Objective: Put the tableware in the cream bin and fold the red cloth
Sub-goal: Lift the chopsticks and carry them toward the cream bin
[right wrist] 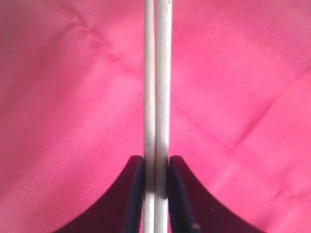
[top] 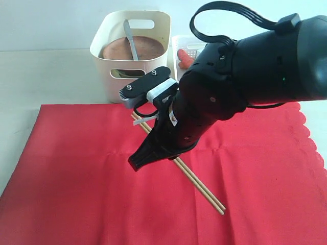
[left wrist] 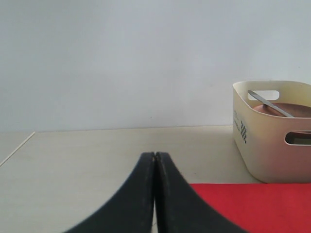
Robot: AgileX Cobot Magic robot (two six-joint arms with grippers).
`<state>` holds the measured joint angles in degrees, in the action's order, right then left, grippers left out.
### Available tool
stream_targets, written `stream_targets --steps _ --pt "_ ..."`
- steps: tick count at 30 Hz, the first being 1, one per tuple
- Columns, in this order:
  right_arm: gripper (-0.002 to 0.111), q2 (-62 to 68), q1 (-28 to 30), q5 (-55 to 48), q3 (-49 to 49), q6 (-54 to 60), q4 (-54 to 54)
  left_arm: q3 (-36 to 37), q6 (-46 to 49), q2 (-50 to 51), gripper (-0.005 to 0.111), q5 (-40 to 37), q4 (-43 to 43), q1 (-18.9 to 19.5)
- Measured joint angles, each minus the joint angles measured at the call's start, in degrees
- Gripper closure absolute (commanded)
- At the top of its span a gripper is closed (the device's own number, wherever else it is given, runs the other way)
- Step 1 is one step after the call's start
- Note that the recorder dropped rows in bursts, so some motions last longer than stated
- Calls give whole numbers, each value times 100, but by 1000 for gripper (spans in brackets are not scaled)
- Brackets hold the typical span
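My right fingers [right wrist: 138, 194] are closed tight on the two wooden chopsticks [top: 202, 189], which slant over the red cloth [top: 71, 173], perhaps touching it at the far end. The left fingers [left wrist: 141, 194] are pressed together and empty. If one stick slips in this narrow grip, or the long ends knock the rim of the cream bin [top: 110, 76], the chopsticks may fall outside.

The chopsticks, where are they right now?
In the exterior view the wooden chopsticks run diagonally over the middle of the red cloth, in front of the cream bin; the right wrist view shows them clamped in the right gripper.
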<state>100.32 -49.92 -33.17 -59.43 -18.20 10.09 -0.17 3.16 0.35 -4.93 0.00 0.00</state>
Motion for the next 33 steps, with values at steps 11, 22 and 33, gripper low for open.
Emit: stream_targets --steps 11,22,33 --pt "108 0 0 185 0 -691 1010 0 0 0 104 0 0 0" --pt "108 -67 61 265 0 -1696 2147 0 0 0 104 0 0 0" --pt "108 -471 1131 1117 0 -1752 2278 0 0 0 104 0 0 0"
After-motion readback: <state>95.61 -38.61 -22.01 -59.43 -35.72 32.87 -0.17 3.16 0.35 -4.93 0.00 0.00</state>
